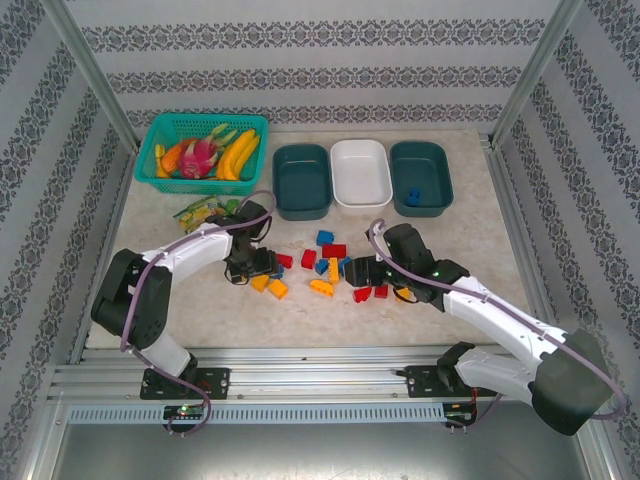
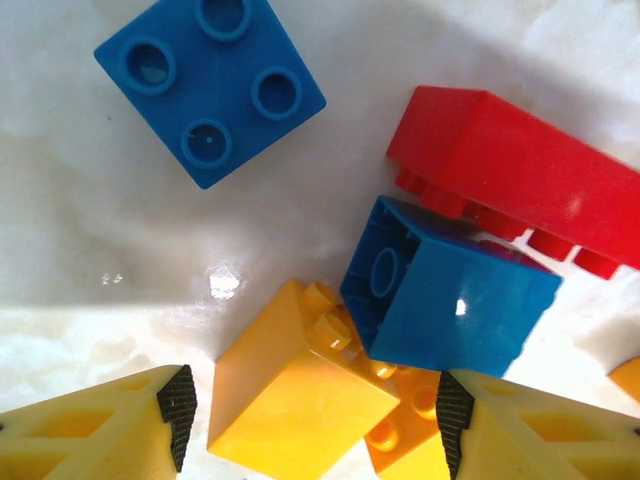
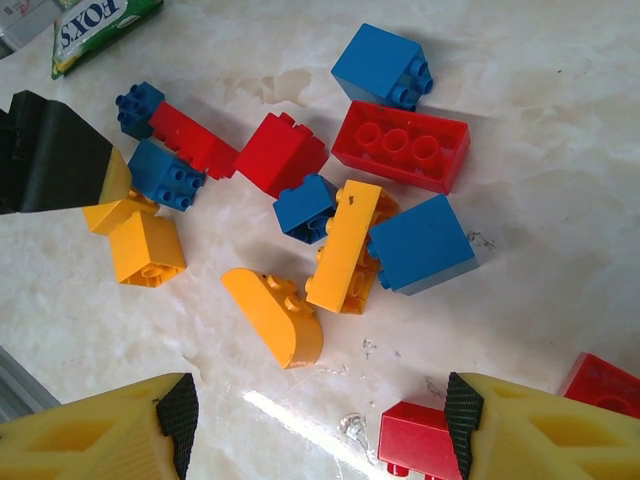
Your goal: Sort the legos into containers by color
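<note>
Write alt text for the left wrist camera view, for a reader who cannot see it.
The left tool hangs open over a yellow brick on a pale marbled table. A blue brick, tipped on its side, leans on the yellow one, with a red brick close behind it. A second blue brick lies apart, studs up.

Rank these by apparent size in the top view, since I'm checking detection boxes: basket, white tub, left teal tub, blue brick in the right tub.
1. Basket.
2. White tub and left teal tub: they look alike, so unranked.
3. Blue brick, by far the smallest.
</note>
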Tool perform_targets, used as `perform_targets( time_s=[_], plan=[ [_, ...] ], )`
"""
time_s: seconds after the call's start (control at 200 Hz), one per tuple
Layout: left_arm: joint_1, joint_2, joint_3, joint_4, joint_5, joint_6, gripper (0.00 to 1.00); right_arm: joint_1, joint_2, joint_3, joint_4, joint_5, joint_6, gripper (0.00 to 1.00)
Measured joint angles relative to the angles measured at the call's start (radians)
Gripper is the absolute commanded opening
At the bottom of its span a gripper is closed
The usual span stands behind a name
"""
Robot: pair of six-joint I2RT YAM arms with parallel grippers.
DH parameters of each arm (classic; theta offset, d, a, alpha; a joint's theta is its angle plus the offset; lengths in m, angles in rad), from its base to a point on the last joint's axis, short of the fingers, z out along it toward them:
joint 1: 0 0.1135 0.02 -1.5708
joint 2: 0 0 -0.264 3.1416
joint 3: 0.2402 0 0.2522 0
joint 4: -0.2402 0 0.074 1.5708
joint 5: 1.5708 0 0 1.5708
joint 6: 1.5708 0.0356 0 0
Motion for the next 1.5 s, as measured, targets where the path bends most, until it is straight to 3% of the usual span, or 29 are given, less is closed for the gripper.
perform_targets(
  time_s=[0.31, 0.4, 0.56, 0.674, 1.114, 1.394, 1.499],
  plan=[
    [-0.002, 0.047, 0.045, -0.031, 0.005, 0.118, 0.46, 0.000, -0.011, -0.003, 0.058, -0.029, 0.006, 0.70],
    [-0.003, 0.047, 0.047, -0.031, 0.005, 0.127, 0.47, 0.000, -0.051, -0.034, 0.123, -0.055, 0.025, 0.71],
    [-0.014, 0.043, 0.045, -0.042, -0.020, 0.136, 0.60, 0.000, -0.067, -0.048, 0.180, -0.084, 0.053, 0.71],
    [-0.019, 0.025, 0.033, -0.050, -0.038, 0.138, 0.61, -0.001, -0.067, -0.048, 0.190, -0.090, 0.060, 0.71],
    [-0.022, -0.007, -0.005, -0.050, -0.034, 0.158, 0.55, -0.001, -0.044, -0.048, 0.193, -0.098, 0.076, 0.71],
    [-0.022, 0.005, 0.011, -0.050, -0.035, 0.173, 0.43, -0.001, -0.029, -0.049, 0.193, -0.105, 0.079, 0.71],
    [-0.022, 0.001, 0.010, -0.051, -0.059, 0.161, 0.44, -0.001, -0.029, -0.048, 0.193, -0.105, 0.079, 0.71]
  ],
)
